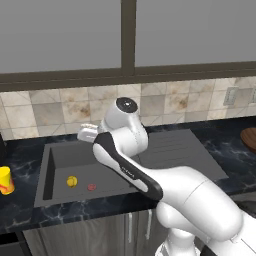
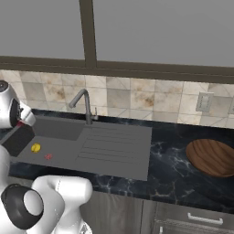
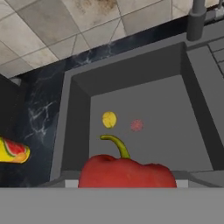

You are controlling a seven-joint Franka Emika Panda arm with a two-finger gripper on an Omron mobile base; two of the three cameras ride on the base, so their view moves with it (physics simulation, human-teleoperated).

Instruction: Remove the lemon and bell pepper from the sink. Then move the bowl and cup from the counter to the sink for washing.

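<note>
Black marbled stone forms the surface (image 2: 173, 151), with beige tiles behind. My claw (image 1: 82, 136) pinches the glossy red bell pepper (image 3: 127, 173), with its curved green stem, over the matte grey sink (image 3: 144, 87). The round yellow lemon (image 3: 109, 119) lies on the basin floor beside a dull reddish disc (image 3: 137, 125). My hand view catches the yellow cup (image 3: 13, 151) at the surface's left end; the right base view shows the wooden bowl (image 2: 212, 157) at its right end.

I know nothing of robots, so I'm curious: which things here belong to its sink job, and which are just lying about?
Part of the job: bell pepper, lemon, sink, wooden bowl, yellow cup.
Just there: faucet, reddish disc on the basin floor, wall socket.
</note>
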